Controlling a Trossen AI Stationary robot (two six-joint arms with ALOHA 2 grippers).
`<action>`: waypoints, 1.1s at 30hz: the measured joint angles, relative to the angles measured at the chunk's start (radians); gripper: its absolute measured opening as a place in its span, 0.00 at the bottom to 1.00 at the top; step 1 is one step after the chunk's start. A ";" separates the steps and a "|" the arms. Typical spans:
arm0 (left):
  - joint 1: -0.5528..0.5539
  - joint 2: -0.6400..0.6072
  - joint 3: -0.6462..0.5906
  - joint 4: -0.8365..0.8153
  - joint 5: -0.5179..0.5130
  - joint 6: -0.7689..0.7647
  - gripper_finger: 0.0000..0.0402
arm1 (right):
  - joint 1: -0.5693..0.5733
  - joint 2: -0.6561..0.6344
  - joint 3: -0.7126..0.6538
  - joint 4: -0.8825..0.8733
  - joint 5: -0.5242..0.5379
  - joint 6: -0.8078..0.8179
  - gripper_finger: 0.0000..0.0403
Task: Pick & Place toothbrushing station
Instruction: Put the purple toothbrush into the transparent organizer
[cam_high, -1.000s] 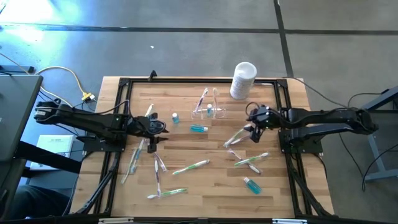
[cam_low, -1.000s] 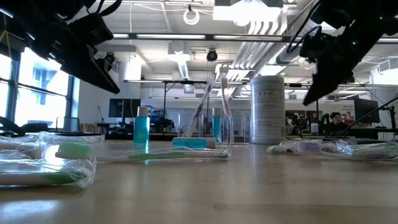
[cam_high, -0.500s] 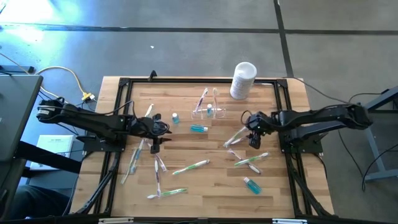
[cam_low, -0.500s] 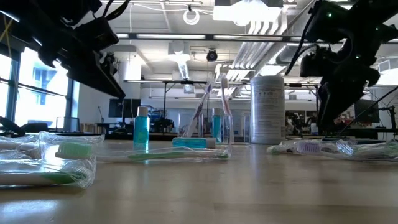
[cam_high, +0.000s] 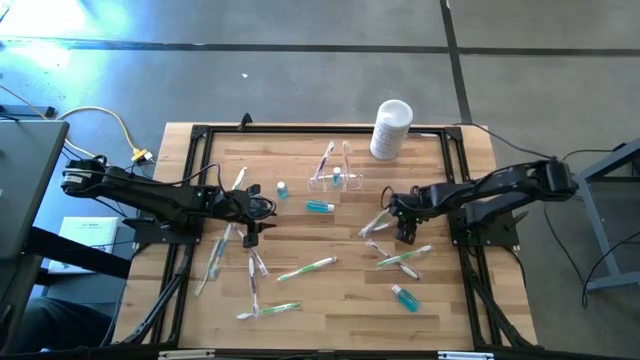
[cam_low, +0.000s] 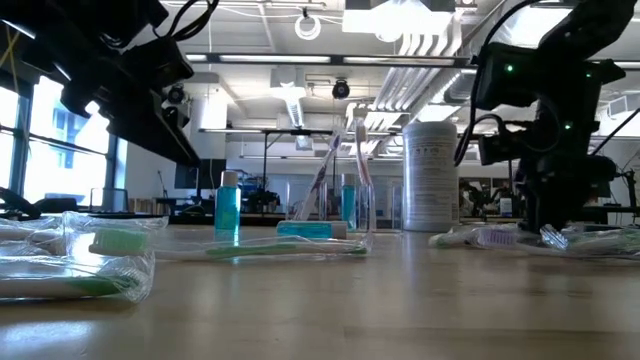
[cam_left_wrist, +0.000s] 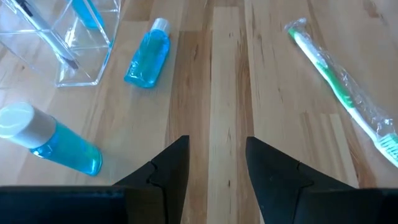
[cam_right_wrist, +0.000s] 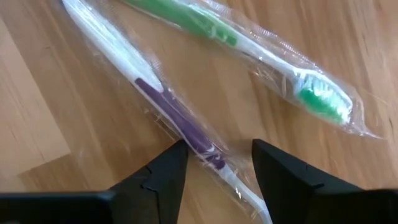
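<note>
The right hand (cam_right_wrist: 214, 165) hangs low over a wrapped purple-and-white toothbrush (cam_right_wrist: 168, 102) on the wooden worktop (cam_high: 330, 290), fingers apart astride it, probably to pinch it. The clear plastic toothbrushing station (cam_high: 335, 172) stands upright mid-back. The left hand (cam_left_wrist: 214, 162) waits, fingers apart, empty.

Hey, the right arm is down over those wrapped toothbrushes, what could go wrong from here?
1. The right gripper straddles the purple toothbrush with fingers open; its loose, glossy clear wrapper may let it slip or twist on closing.
2. The green toothbrush lies close beside it in a similar wrapper, so the fingers might snag both.
3. The toothbrushing station already holds upright brushes, so inserting another might knock it.
The left gripper waits open over bare wood.
</note>
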 joint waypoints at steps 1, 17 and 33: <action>0.000 0.000 0.000 0.004 0.000 0.000 0.38 | 0.000 0.011 0.003 0.003 -0.002 -0.001 0.43; 0.000 -0.001 0.000 0.093 0.007 -0.107 0.38 | 0.071 -0.003 -0.004 0.020 0.075 0.003 0.04; 0.000 -0.001 0.000 0.281 0.082 -0.137 0.38 | 0.367 0.008 0.279 -0.004 0.464 -0.157 0.03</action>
